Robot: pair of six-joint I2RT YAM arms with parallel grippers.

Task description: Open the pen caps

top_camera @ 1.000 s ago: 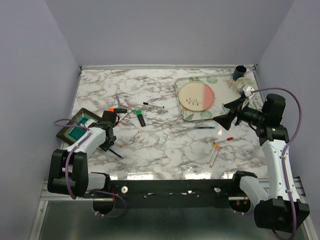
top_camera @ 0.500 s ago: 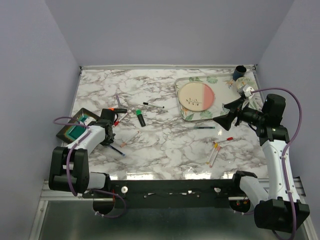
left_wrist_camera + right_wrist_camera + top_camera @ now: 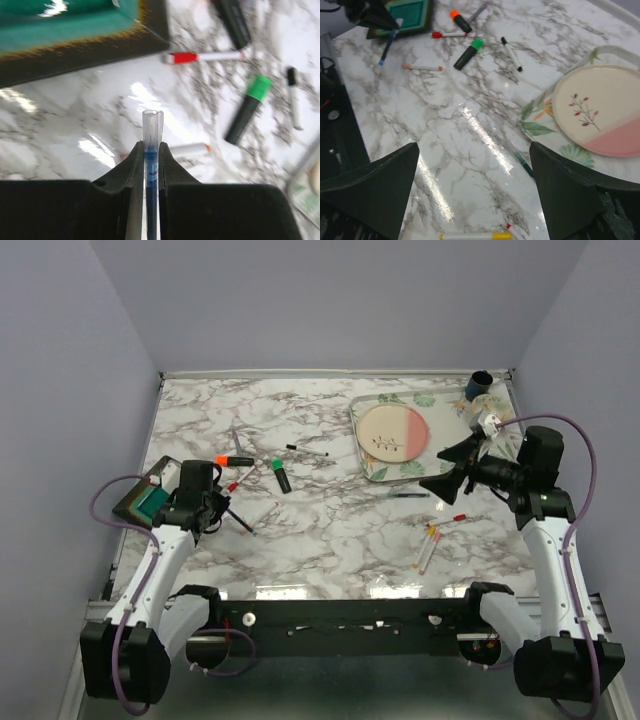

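Observation:
My left gripper (image 3: 213, 508) is shut on a slim blue pen (image 3: 151, 150) and holds it above the table; its clear end (image 3: 152, 119) sticks out past the fingertips. A green-capped black highlighter (image 3: 281, 475), an orange-capped highlighter (image 3: 234, 460), a red-capped pen (image 3: 205, 56), a black-capped pen (image 3: 307, 451) and a white pen with an orange tip (image 3: 187, 149) lie on the marble ahead of it. My right gripper (image 3: 445, 472) is open and empty, held high over the table's right side. Yellow- and red-capped pens (image 3: 432, 543) lie below it, and a dark green pen (image 3: 410, 495).
A teal box with a dark rim (image 3: 145, 502) sits at the left edge beside my left gripper. A leaf-patterned tray (image 3: 372, 470) with a pink-and-cream plate (image 3: 393, 432) stands at the back right. A dark cup (image 3: 481, 382) is in the far right corner.
My left arm has moved a little toward the back of the table and lifted the blue pen off the marble. My right gripper has shifted slightly left and stays open.

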